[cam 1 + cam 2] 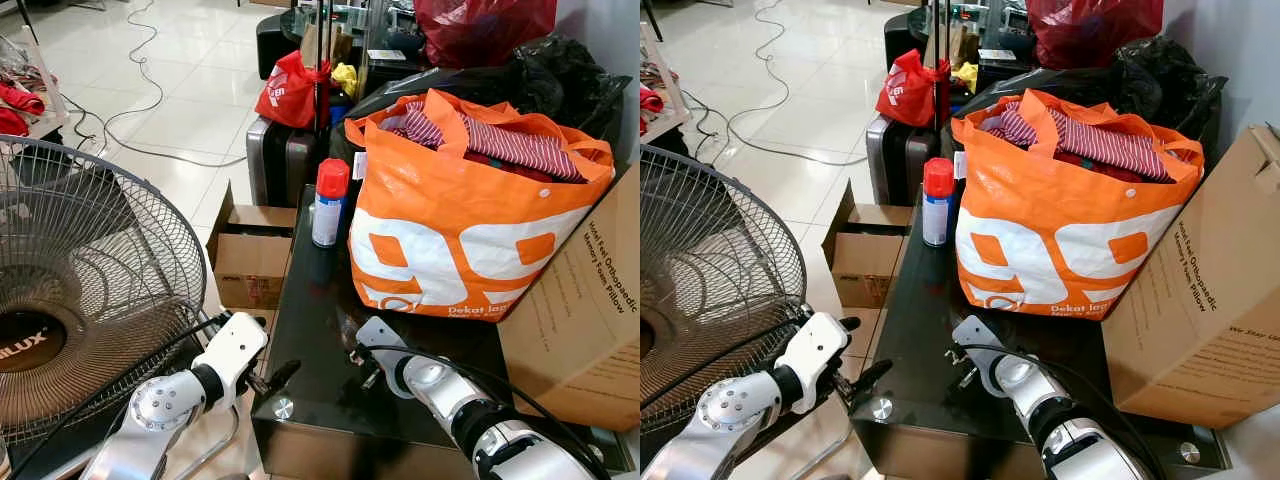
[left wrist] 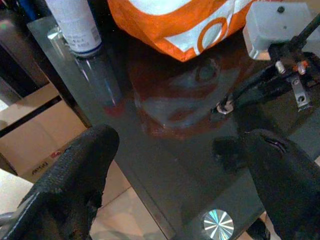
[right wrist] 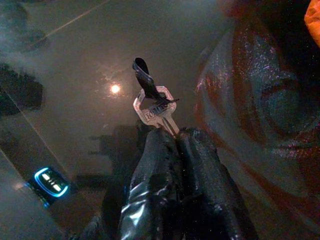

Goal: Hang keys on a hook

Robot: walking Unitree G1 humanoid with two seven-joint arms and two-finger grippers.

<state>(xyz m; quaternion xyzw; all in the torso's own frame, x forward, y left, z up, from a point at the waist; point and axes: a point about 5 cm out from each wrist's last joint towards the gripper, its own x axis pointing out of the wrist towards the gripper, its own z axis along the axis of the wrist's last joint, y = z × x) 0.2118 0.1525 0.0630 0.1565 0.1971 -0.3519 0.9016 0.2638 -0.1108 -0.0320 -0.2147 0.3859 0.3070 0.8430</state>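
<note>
A silver key with a short black loop through its head is pinched by its blade in my right gripper, which is shut on it. That gripper hovers low over the front of the dark glass table, just before the orange bag. From the left wrist, the key shows as a small silver ring at the tips of the right fingers. My left gripper hangs open at the table's front left corner, its two black fingers spread wide with nothing between them.
A big orange shopping bag full of clothes and a red-capped spray can stand on the table. A standing fan is close on the left, a large cardboard box on the right. An open carton, a suitcase and floor cables lie beyond.
</note>
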